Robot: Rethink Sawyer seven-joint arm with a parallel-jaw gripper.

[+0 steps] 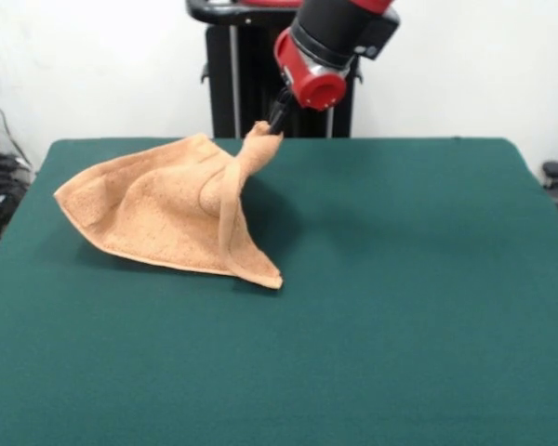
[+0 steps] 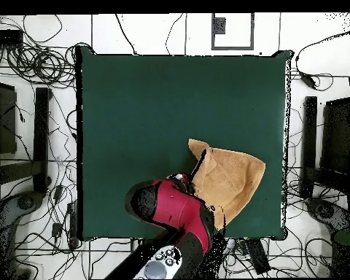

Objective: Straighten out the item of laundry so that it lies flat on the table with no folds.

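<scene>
The orange-tan terry towel [image 1: 153, 209] lies on the left far part of the green table [image 1: 372, 307]. One corner of it is pulled up into a peak at the gripper [image 1: 272, 125], so the cloth hangs from there in a tent with a long fold down to its near corner. The gripper is shut on that raised corner. In the overhead view the towel [image 2: 232, 179] sits at the table's lower right, and the red arm [image 2: 181, 211] covers the gripper and the towel's lifted corner.
The robot's black pedestal [image 1: 237, 84] stands just behind the table's far edge. Cables and black stands [image 2: 39, 131] lie on the floor round the table [image 2: 134, 109].
</scene>
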